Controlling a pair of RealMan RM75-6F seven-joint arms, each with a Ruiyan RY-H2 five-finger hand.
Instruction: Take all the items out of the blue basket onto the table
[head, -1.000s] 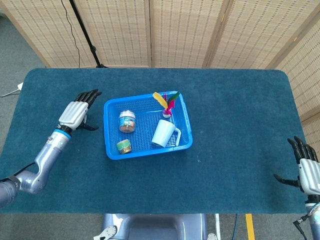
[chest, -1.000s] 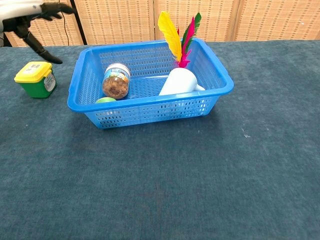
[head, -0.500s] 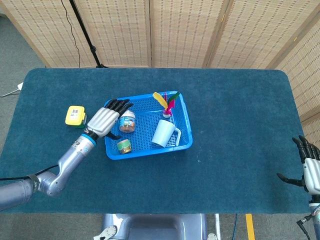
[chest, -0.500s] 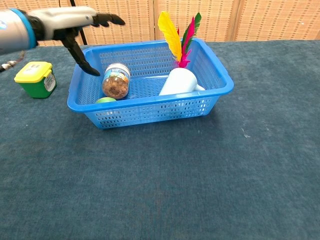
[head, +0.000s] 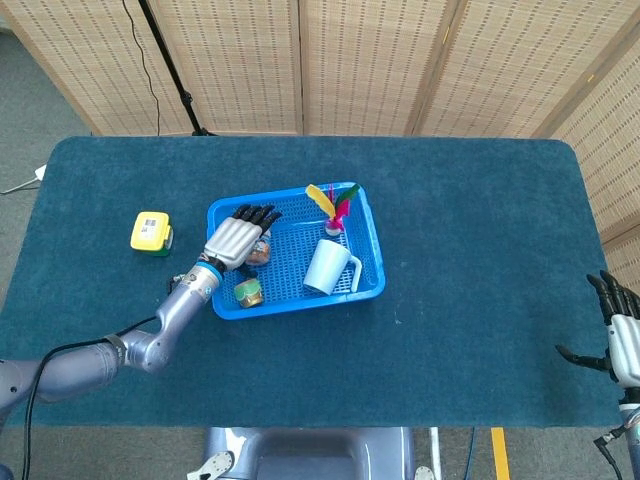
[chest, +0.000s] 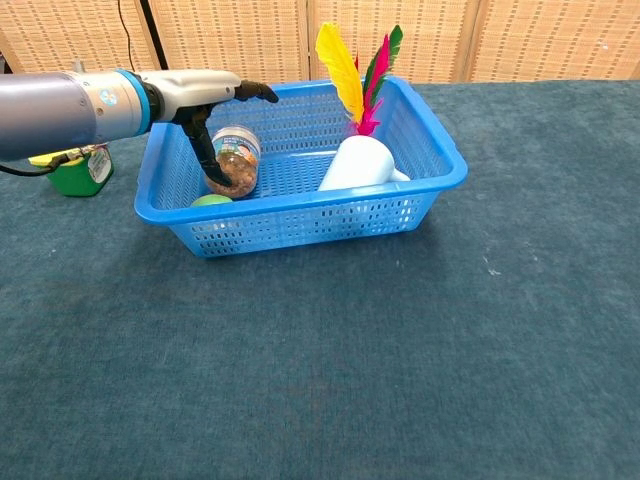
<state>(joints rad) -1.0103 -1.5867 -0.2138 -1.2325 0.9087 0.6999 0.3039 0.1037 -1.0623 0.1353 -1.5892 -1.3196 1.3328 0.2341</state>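
Observation:
The blue basket (head: 368, 240) (chest: 300, 208) stands left of the table's middle. In it lie a brown-filled jar (head: 260, 256) (chest: 237, 162), a small green-lidded jar (head: 248, 292) (chest: 211, 200), a white cup (head: 328, 266) (chest: 360, 162) and a feather shuttlecock (head: 330, 206) (chest: 342, 68). My left hand (head: 236, 238) (chest: 205, 92) hovers over the basket's left part, fingers stretched above the brown-filled jar, thumb pointing down at its left side; it holds nothing. My right hand (head: 621, 340) hangs open at the table's right edge, seen only in the head view.
A yellow-lidded green box (head: 150, 232) (chest: 76, 170) sits on the table left of the basket, partly behind my left forearm in the chest view. Blue cloth covers the table (head: 470, 250). Wicker screens stand behind it.
My left hand has swung right from beside the yellow-lidded box, over the basket's left wall, and now sits above the brown-filled jar. The right hand has barely moved.

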